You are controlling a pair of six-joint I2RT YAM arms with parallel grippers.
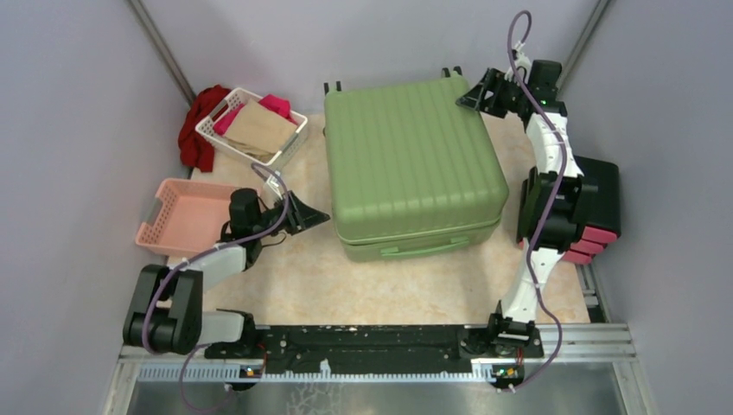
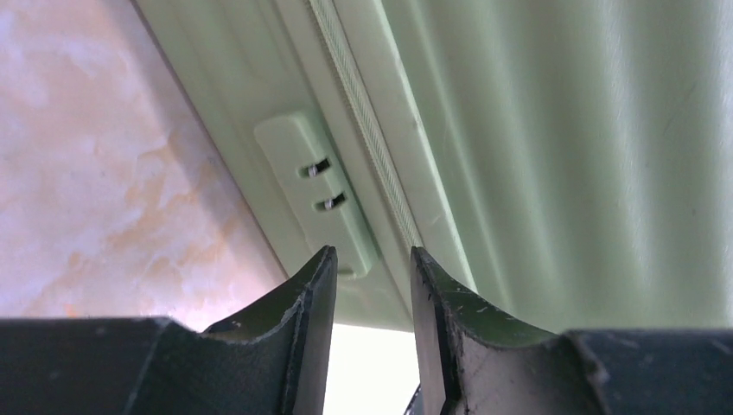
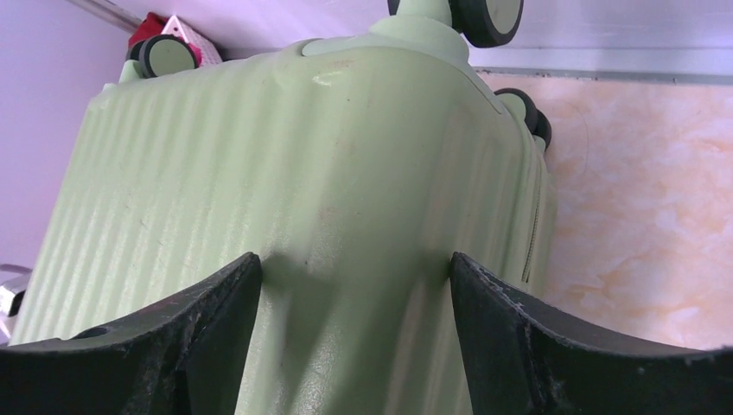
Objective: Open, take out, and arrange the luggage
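My left gripper (image 2: pixel 372 252), jaws narrowly apart, needed squaring on the green suitcase's (image 1: pixel 411 164) zipper seam (image 2: pixel 363 121); my right gripper (image 3: pixel 354 259) hung spread over its corner.

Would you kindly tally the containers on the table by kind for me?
Suitcases: 1, the green luggage
Baskets: 2, the white basket and the pink basket
Stacks of cases: 1, the black-and-pink stack
Total: 4

No text, label, brand or number is legible in any view. The sage-green luggage (image 1: pixel 411 164) shows a plain ribbed shell, and its slotted side plate (image 2: pixel 315 194) carries no readable marking.
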